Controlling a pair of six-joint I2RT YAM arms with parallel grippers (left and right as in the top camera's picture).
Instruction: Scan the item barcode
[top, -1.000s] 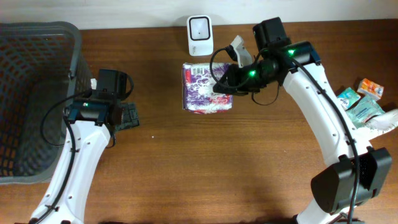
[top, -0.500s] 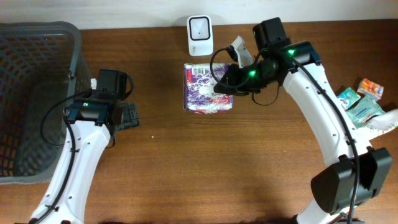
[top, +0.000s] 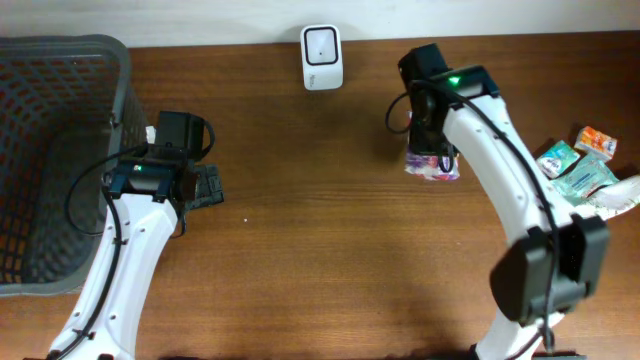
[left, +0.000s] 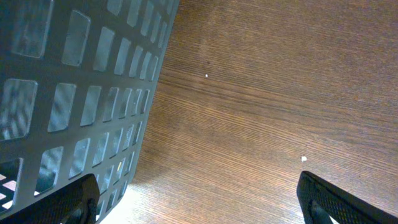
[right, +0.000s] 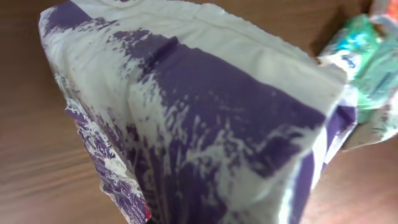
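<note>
1. Toward the back edge of the table (top: 320, 270), right of its middle: holds the packet (top: 432, 165) clear of the wood, pinched in the right gripper (top: 428, 142) with jaws pressed together on it.
2. Probably raised this way to bring a printed face round to the scanner (top: 322, 43), standing at the middle of the back edge, well apart from the packet and to its left.
3. Crowds the right wrist view almost from side to side: soft, crinkled plastic, white with broad purple smears and a sliver of red at the lower edge. No barcode to be made out on the side shown there.
4. Looks limp and squashy. Likely to sag or twist in so narrow a pinch, so calls for a slow, steady swing toward the scanner window rather than a quick one.
5. Hovers low over bare wood just beside the grey basket (top: 126, 70) near the left edge: left gripper (top: 205, 187), spread wide and holding nothing. Seemingly parked there to stay out of the way while the other arm works.
6. Heaped at the right edge: more small packets (top: 578, 168) in green and orange, near the right arm and apparently next in line for scanning.
</note>
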